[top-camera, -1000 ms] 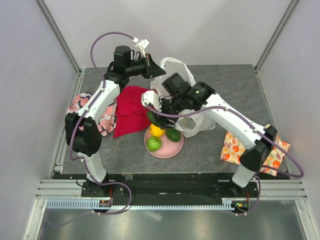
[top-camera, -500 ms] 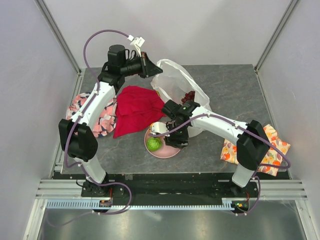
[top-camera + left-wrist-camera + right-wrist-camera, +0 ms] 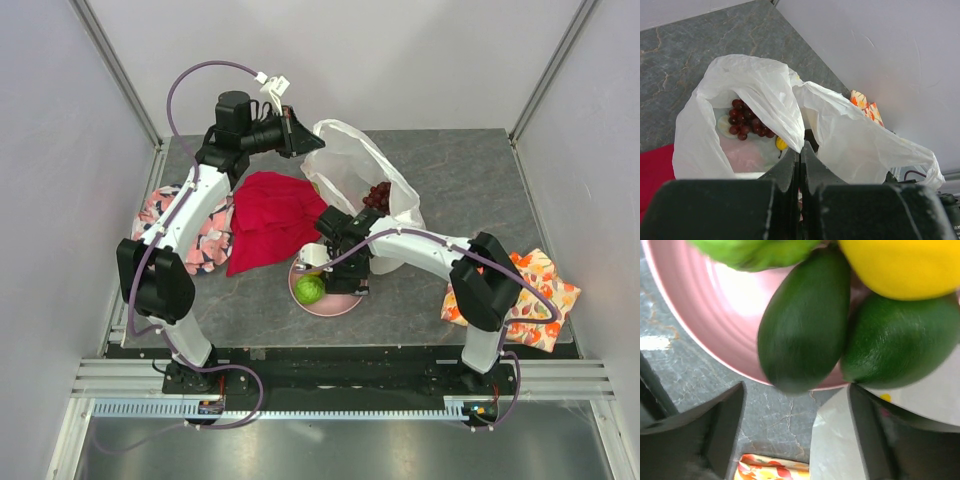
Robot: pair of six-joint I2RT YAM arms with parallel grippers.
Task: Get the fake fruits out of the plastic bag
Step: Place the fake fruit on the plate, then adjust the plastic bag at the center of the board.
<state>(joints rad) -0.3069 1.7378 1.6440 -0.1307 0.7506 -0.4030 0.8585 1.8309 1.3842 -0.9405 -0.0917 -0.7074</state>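
Since last look right gripper (image 3: 795,415) down at pink plate (image 3: 715,315), jaws wide apart — avocado (image 3: 802,320) just ahead; left gripper (image 3: 800,160) clamped on plastic bag (image 3: 765,90) rim.

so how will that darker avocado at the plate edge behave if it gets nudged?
Likely rolls: the darker avocado is smooth, egg-shaped and lies over the rim of the pink plate. Probably slippery to pinch; the skin looks glossy. The other avocado beside it may block a roll that way.
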